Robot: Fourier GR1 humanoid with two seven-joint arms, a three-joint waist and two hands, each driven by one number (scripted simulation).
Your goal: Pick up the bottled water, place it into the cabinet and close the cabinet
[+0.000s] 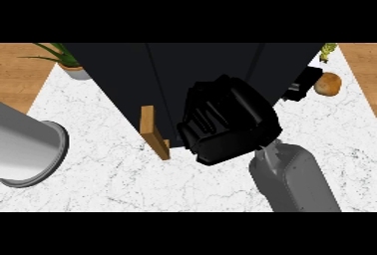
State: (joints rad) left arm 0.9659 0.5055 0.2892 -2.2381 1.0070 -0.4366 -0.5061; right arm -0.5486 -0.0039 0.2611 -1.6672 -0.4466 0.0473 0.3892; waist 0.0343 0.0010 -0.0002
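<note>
- The right hand (225, 119) was raised at the front of the black cabinet (206, 62), its back turned to the head view. I could not tell whether it was spread or closed round anything.
- The bottled water showed nowhere. It may have been hidden under that hand or already inside the cabinet.
- The cabinet's handle (154, 132), a thin wooden piece seen edge-on, was at the cabinet's front left; I could not tell whether closing was done.
- The cabinet's inside was dark, and its contents could not be made out.
- The left forearm (29, 149) lay well to the cabinet's left, its hand out of view.
- A potted plant (70, 64) stood at the cabinet's left rear corner, and a brown round thing (329, 83) lay on the counter (110, 179) just right of the cabinet.
</note>
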